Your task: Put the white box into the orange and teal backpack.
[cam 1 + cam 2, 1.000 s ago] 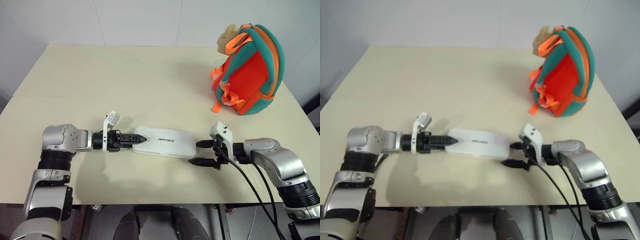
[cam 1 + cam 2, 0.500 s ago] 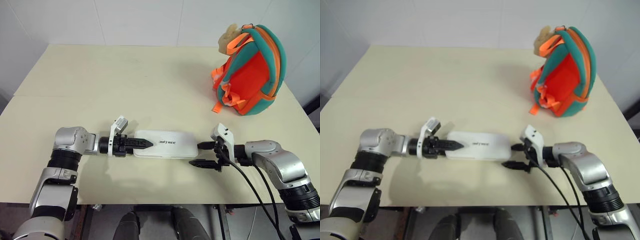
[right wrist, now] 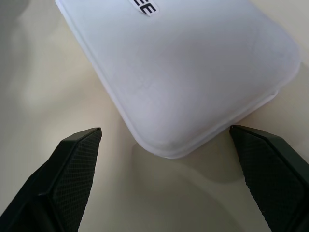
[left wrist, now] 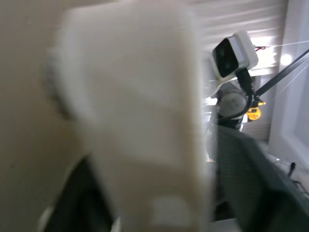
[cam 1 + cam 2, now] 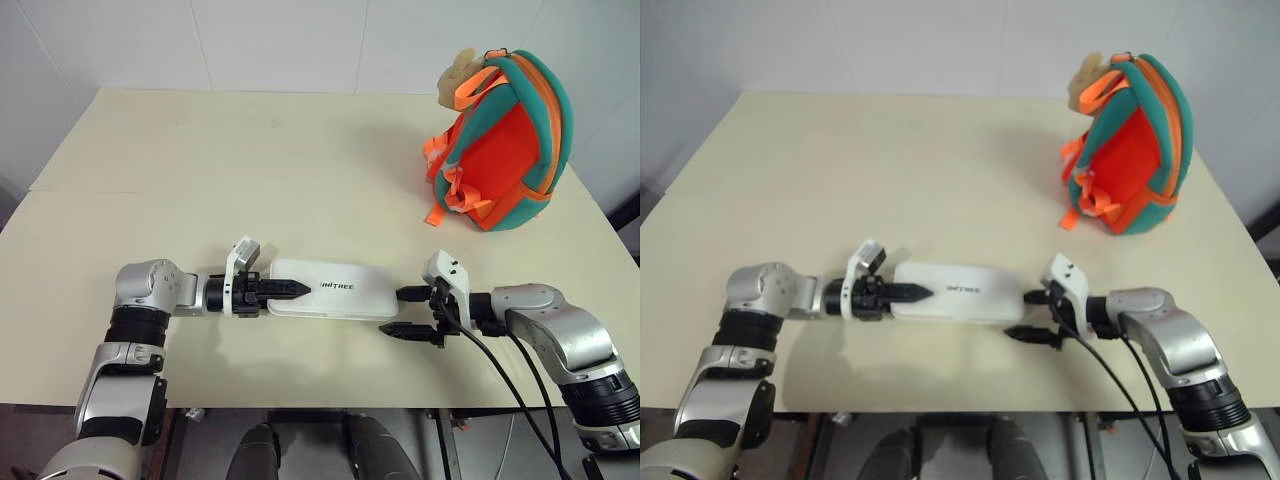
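Left gripper (image 5: 296,290) partly open over the white box (image 5: 340,289) end (grip unclear); right gripper (image 5: 408,312) spread wide.

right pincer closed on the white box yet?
No. In the right wrist view the right pincer stands open, its fingers on either side of the white box end without touching it.

The white box (image 5: 335,289) is laid flat on the counter (image 5: 250,170) near its front edge, between the left pincer (image 5: 290,290) at its left end and the right pincer (image 5: 405,311) just off its right end. The orange and teal backpack (image 5: 505,140) is stood upright far behind, to the right.
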Tool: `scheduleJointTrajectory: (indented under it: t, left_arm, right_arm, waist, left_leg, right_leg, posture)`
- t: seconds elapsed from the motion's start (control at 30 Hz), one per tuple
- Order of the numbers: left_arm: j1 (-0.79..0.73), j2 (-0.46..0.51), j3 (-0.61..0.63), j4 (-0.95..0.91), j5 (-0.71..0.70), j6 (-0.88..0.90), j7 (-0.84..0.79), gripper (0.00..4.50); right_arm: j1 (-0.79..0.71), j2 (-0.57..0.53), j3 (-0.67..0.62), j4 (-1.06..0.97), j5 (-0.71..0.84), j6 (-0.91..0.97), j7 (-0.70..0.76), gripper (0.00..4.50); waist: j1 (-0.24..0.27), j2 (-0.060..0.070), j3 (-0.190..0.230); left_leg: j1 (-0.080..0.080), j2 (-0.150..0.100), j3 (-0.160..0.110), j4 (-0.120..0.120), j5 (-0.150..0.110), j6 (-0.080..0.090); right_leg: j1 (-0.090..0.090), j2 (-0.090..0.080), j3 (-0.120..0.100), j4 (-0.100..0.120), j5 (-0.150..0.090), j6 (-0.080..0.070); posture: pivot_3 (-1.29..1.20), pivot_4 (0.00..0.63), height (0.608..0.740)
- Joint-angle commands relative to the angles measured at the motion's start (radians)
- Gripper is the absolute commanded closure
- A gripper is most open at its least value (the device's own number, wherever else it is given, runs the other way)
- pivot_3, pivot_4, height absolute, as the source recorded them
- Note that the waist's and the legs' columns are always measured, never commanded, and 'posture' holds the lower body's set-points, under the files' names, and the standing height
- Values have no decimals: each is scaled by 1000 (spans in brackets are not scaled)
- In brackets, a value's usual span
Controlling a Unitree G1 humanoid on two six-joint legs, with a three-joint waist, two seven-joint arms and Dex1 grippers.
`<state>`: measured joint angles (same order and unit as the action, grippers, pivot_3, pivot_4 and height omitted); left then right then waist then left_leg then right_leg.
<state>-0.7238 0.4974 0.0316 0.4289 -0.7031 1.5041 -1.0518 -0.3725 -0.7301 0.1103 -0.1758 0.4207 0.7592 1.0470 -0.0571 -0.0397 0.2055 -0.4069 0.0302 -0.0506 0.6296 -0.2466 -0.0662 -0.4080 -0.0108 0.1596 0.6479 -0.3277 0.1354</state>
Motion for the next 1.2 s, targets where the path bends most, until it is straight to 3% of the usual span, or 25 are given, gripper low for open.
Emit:
scheduleJointTrajectory:
  t: [0.03,0.1,0.33,0.5,0.67,0.83,1.0,1.2]
  left_arm:
    - [25,-1,12,-39,-38,30,3,2784]
    - [26,2,21,-41,-44,36,7,3042]
    - [45,25,29,-83,-69,71,9,3045]
    - [67,33,121,-118,-84,63,55,3045]
    - [102,33,235,-182,-79,-60,108,3045]
    - [189,69,283,-334,-79,-226,95,3045]
    - [222,92,270,-378,-82,-277,101,3045]
    - [257,77,268,-426,-94,-294,131,3045]
  right_arm:
    - [7,-14,-15,-33,18,-10,12,0]
    - [5,-14,-14,-33,18,-10,12,0]
    - [10,-14,-18,-30,15,-16,12,0]
    - [25,-9,-102,-29,28,-16,-48,0]
    - [12,12,-236,1,30,-56,-151,0]
    - [-170,72,-315,251,-99,-281,-374,0]
    - [-404,166,-298,539,-182,-448,-517,0]
    - [-716,273,-248,1021,-304,-700,-657,0]
  waist:
    - [0,0,0]
    - [0,0,0]
    - [-1,0,0]
    - [0,0,0]
    - [0,0,0]
    - [-4,0,0]
    - [-21,0,0]
    - [-45,0,0]
  left_leg:
    - [0,0,0,0,0,0]
    - [0,0,0,0,0,0]
    - [0,0,0,1,0,0]
    - [0,0,0,1,0,0]
    - [0,0,0,1,1,-1]
    - [1,0,2,0,1,-2]
    - [2,0,3,-1,2,-2]
    - [1,0,4,-3,2,-2]
  right_leg:
    - [0,0,0,0,0,0]
    - [0,0,0,0,0,0]
    - [0,0,0,1,0,0]
    - [0,0,0,2,0,0]
    - [-1,0,0,3,0,0]
    - [-1,-1,2,3,0,0]
    - [-2,0,3,4,1,-1]
    - [-2,0,4,3,1,-1]
  posture:
    - [0,150,740]
    - [0,150,740]
    - [0,150,740]
    - [0,150,740]
    - [0,150,740]
    - [0,150,740]
    - [0,150,740]
    - [0,150,740]
